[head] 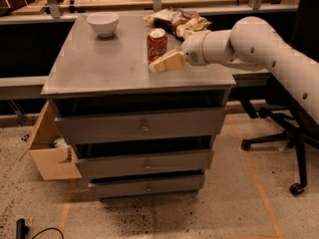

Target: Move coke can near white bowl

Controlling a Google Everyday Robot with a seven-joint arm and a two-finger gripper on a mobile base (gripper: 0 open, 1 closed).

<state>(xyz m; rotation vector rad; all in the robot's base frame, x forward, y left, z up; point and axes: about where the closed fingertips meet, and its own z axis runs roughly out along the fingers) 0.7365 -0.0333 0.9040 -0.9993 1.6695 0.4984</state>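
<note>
The red coke can (156, 45) stands upright on the grey cabinet top (109, 63), right of centre. The white bowl (103, 24) sits at the back left of the top, well apart from the can. My gripper (159, 64) reaches in from the right on a white arm. Its cream fingers (167, 62) lie low over the top, just in front of and to the right of the can, close to it.
Brown-and-yellow snack bags (177, 21) lie behind the can at the back right. The cabinet has three drawers (144, 128). An open cardboard box (50, 148) sits on the floor at left, an office chair base (279, 133) at right.
</note>
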